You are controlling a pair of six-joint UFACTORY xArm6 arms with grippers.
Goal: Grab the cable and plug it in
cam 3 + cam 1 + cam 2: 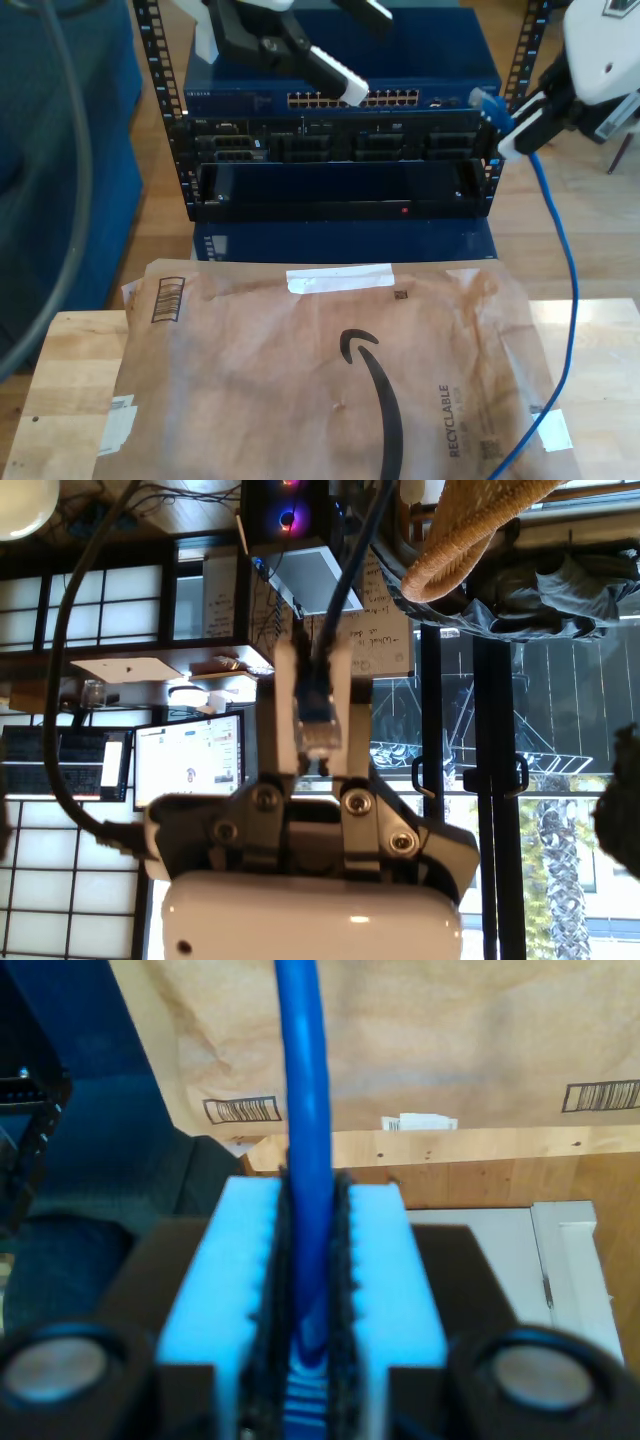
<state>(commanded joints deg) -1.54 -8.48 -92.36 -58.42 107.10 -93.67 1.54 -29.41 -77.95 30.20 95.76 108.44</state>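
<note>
In the first wrist view, my first gripper [312, 658] is seen closed narrowly on the cable [338, 585]. The blue-booted plug [318, 715] is pinched between the two white fingers [285, 695], with its clear tip turned back toward the gripper's body and the cord running out past the fingertips. In the second wrist view, my second gripper [310, 1192] is likewise clamped on the cable [305, 1080]. The blue cord is squeezed between the pale pads [385, 1260] and leads straight out ahead of the jaws, while a ribbed stretch of boot is seen deep between the pads, near the gripper's base. Beyond those fingertips a brown paper package [450, 1050] and a wooden edge [450, 1145] are seen. In the exterior view, the cable [562, 260] is held just behind its plug [485, 100] by an arm's gripper [515, 128] at the exterior view's right. The plug juts out ahead of the fingers, close to the upper corner of the equipment rack [340, 150] but apart from the row of ports [350, 98], and the cord hangs below the gripper and runs down over the right-hand part of the brown package [330, 370]. Which arm this is cannot be told from the wrist views. Another arm's white finger [335, 72] is seen over the ports.
</note>
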